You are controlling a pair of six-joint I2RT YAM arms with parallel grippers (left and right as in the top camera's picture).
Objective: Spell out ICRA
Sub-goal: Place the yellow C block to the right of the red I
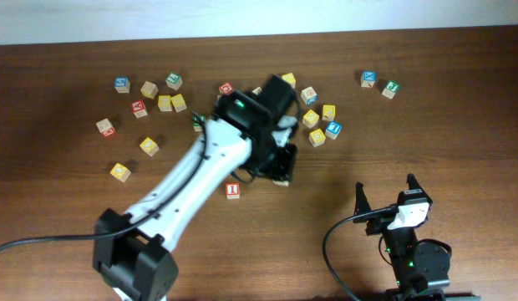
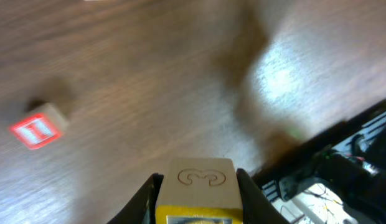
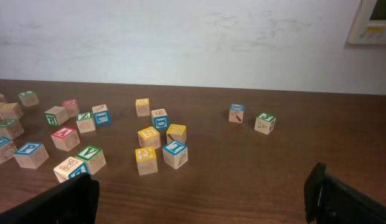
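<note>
Wooden table (image 1: 58, 192), blocks (image 1: 149, 146) scattered; left claw (image 2: 196, 196) grips yellow block (image 2: 196, 180) near red block (image 2: 34, 130); right claw (image 1: 385, 186) gapes wide.

I log the tabletop (image 1: 459, 142) as dark brown wood grain, smooth, with a soft sheen; the left wrist view catches a bright glare patch on it. The scattered blocks (image 1: 149, 146) look like pale bare wood with painted coloured faces, matt. The carved block (image 2: 196, 186) clamped in the left pincer (image 2: 196, 198) shows raw light wood, an embossed figure and a yellow-painted edge. The left arm (image 1: 188, 180) shell is white, glossy plastic; its joints are matt black. The right pincer (image 1: 385, 191) has matt black fingers. The wall (image 3: 180, 37) is matt white, faintly scuffed.
</note>
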